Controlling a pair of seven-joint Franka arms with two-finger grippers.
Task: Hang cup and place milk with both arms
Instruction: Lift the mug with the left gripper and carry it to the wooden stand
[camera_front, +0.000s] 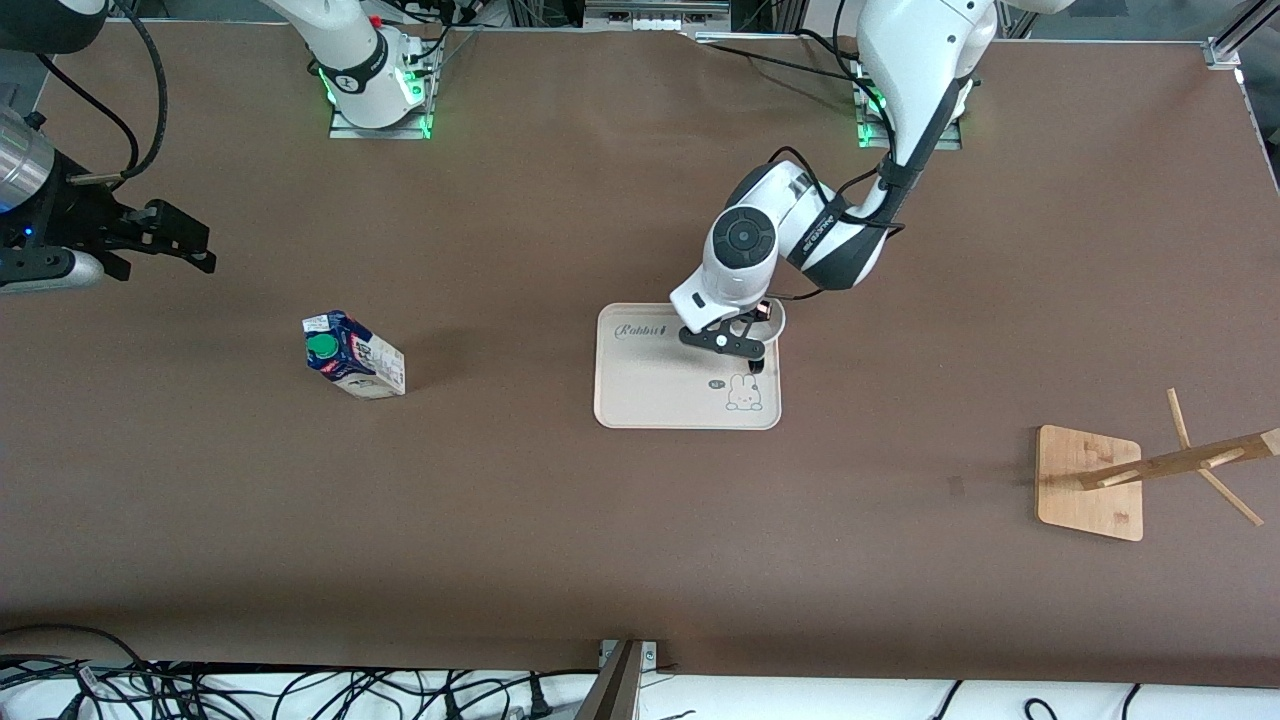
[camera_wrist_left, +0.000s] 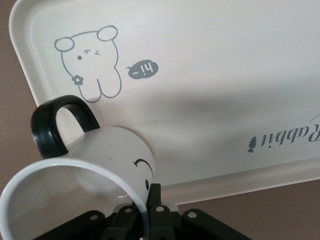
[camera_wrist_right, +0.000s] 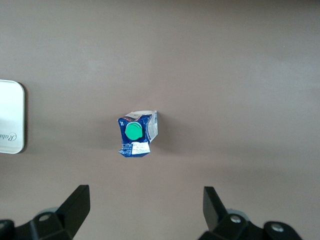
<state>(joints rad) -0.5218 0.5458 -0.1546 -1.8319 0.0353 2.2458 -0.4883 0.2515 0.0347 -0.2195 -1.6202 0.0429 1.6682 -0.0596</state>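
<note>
The white cup (camera_front: 772, 318) with a black loop handle and smiley face is at the tray's corner that is farther from the front camera, toward the left arm's end. My left gripper (camera_front: 757, 350) is shut on its rim. In the left wrist view the cup (camera_wrist_left: 100, 160) has its mouth toward the camera, one finger on each side of the rim at the left gripper (camera_wrist_left: 150, 200). The blue and white milk carton (camera_front: 355, 358) with its green cap stands upright toward the right arm's end. My right gripper (camera_front: 185, 245) is open, up in the air. In the right wrist view the carton (camera_wrist_right: 136, 134) shows on the table past my right gripper (camera_wrist_right: 146, 200).
A cream tray (camera_front: 650, 390) with a rabbit print lies mid-table; it also shows in the left wrist view (camera_wrist_left: 210, 75). A wooden mug rack (camera_front: 1090, 482) with pegs stands on a square base near the left arm's end, nearer the front camera.
</note>
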